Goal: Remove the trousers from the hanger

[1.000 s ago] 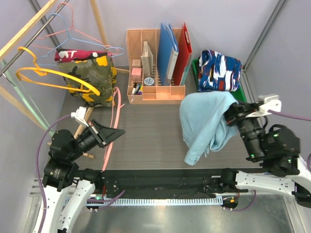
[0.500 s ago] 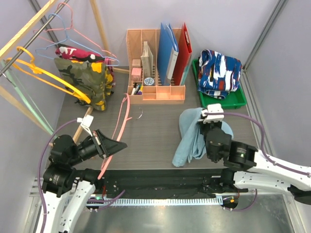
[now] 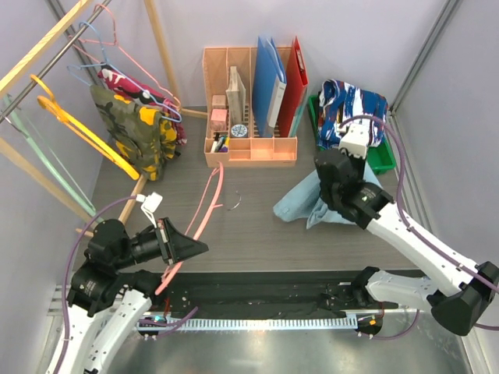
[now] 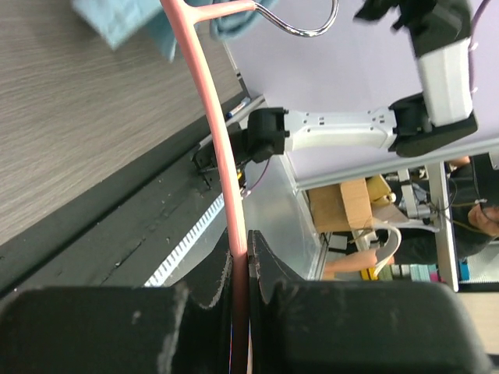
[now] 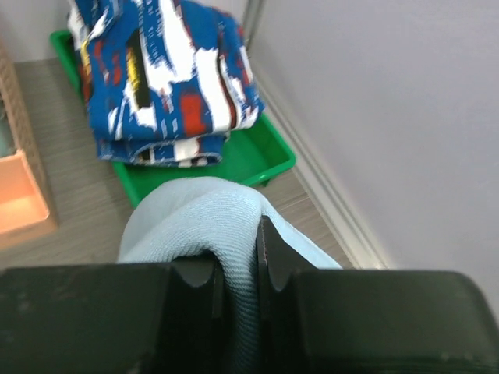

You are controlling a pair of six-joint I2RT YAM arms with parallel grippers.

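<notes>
right pincer (image 5: 235,265) is clamped on the light blue trousers (image 3: 300,206), which trail toward the table's middle; the green tray (image 5: 265,156) sits just beyond it, far right corner. left pincer (image 4: 240,265) pinches the pink hanger (image 3: 204,204).

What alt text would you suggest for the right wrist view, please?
The right pincer is shut on a fold of light blue trousers. Beyond it, folded navy-white-red print trousers lie in a green tray on the grey table.
</notes>
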